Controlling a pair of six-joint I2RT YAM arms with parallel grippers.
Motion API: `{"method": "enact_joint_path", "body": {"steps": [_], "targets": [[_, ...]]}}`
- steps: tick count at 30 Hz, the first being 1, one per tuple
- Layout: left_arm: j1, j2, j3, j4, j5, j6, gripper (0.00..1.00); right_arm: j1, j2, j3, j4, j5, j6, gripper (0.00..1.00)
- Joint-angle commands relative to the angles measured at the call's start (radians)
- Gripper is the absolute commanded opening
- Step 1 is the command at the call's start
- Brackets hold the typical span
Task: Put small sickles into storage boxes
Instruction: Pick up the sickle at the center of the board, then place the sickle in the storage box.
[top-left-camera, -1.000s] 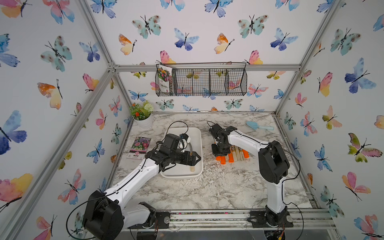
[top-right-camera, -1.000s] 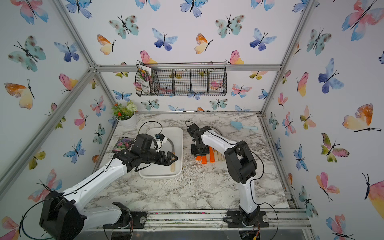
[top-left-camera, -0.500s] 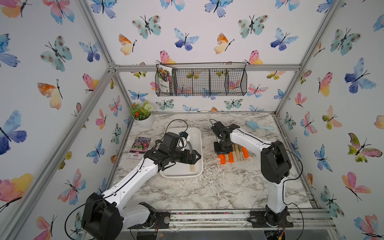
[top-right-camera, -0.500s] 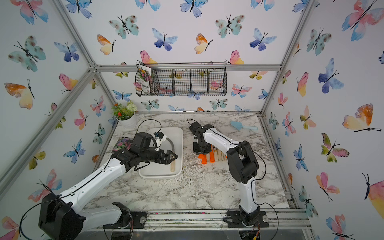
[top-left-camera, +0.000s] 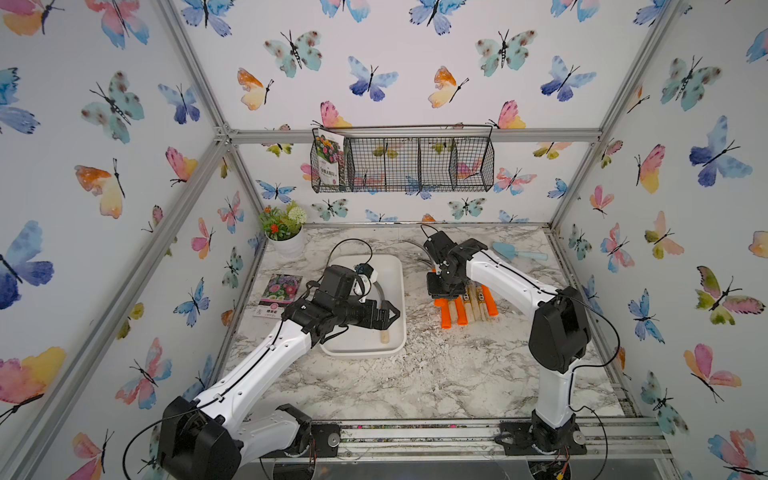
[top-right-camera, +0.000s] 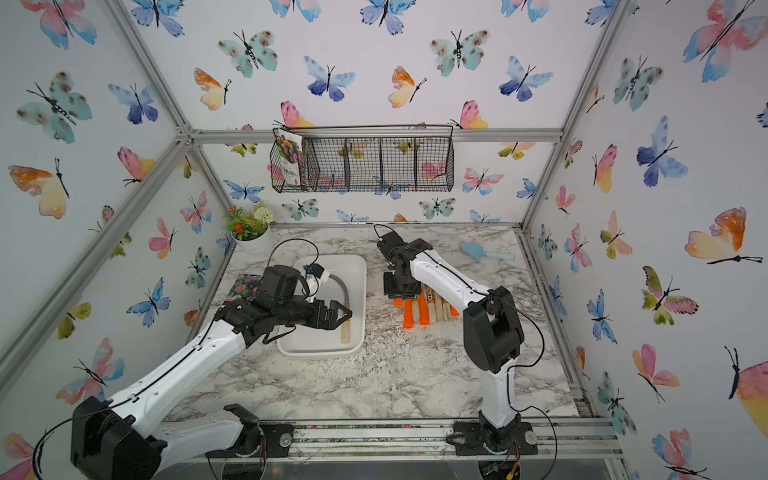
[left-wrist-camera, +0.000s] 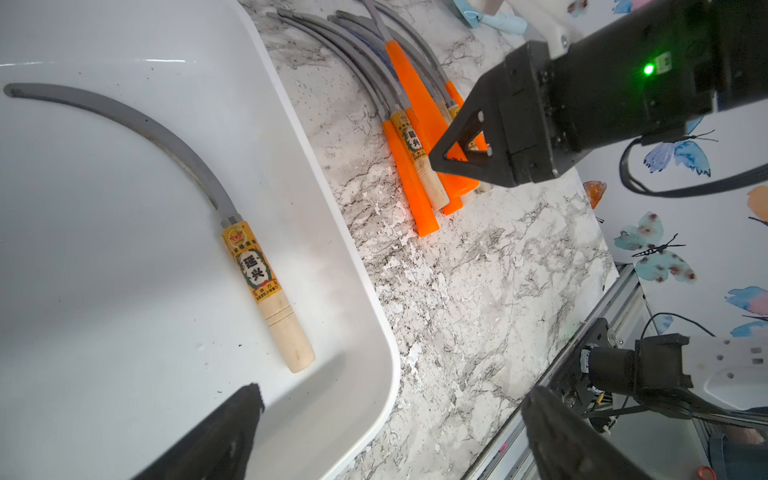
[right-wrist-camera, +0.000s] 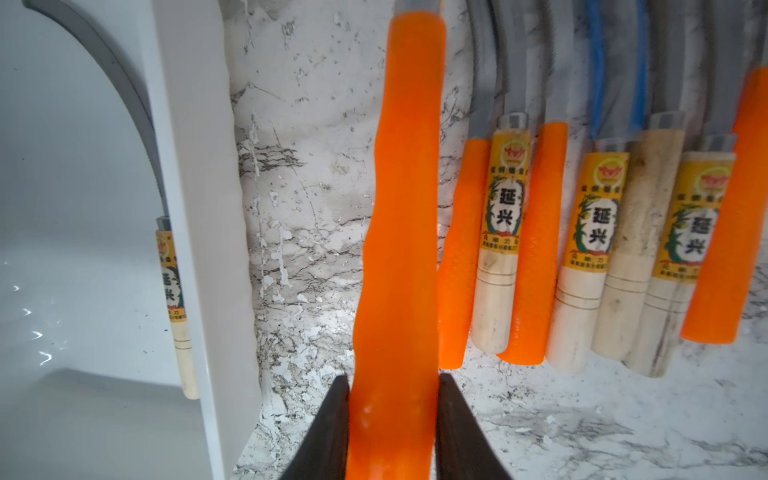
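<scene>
Around the white tray (top-left-camera: 365, 343) I see a marble-pattern tabletop (top-left-camera: 436, 374), white with grey veins. It is closed in by walls printed with coloured butterflies and by an aluminium frame (top-left-camera: 540, 135). Behind the tray, on the back wall, hangs a black wire basket (top-left-camera: 415, 166). A seed packet (top-left-camera: 279, 293) lies flat just left of the tray, and a flower pot (top-left-camera: 286, 237) stands beyond its far left corner. A light blue trowel (top-left-camera: 517, 252) lies well apart to the right of the tray, nearer the back wall.

Inside the tray lies one wooden-handled sickle (left-wrist-camera: 249, 270). Its long axis follows the tray's right long wall. The handle points to the near short end, and the blade runs toward the far end and bends to the tray's left side. The left gripper (left-wrist-camera: 395, 390) hangs above the tray's near right corner, jaws wide apart, with nothing between them.

Right of the tray, a row of sickles (top-left-camera: 461, 309) lies side by side on the tabletop, parallel to the tray's long walls. Their handles point to the near edge and their blades curve toward the tray.

The right gripper (right-wrist-camera: 394, 381) is clamped on the handle of an orange-handled sickle (right-wrist-camera: 407, 166). This one sits between the tray's wall and the row and looks raised above the others. It runs parallel to the tray wall, with its blade toward the far side.
</scene>
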Motion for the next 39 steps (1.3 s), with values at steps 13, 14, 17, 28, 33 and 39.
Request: {"method": "enact_joint_path", "body": {"steps": [13,14,17,28,33,39], "targets": [[-0.007,-0.096,0.026,-0.096,-0.048,0.001,0.98,0.052,-0.043,0.043,-0.022,-0.025,0.049,0.01],[-0.006,-0.102,0.024,-0.1,-0.051,0.001,0.98,0.057,-0.044,0.045,-0.022,-0.024,0.053,0.01],[-0.006,-0.126,0.013,-0.113,-0.058,-0.003,0.99,0.082,-0.041,0.057,-0.019,-0.021,0.064,0.01],[-0.007,-0.223,-0.023,-0.153,-0.118,-0.042,0.98,0.205,0.012,0.149,-0.036,0.004,0.117,0.01],[-0.006,-0.263,-0.025,-0.188,-0.133,-0.064,0.98,0.257,0.039,0.171,-0.032,0.003,0.138,0.01],[-0.007,-0.323,-0.037,-0.214,-0.149,-0.102,0.98,0.302,0.068,0.177,-0.017,-0.01,0.151,0.01]]}}
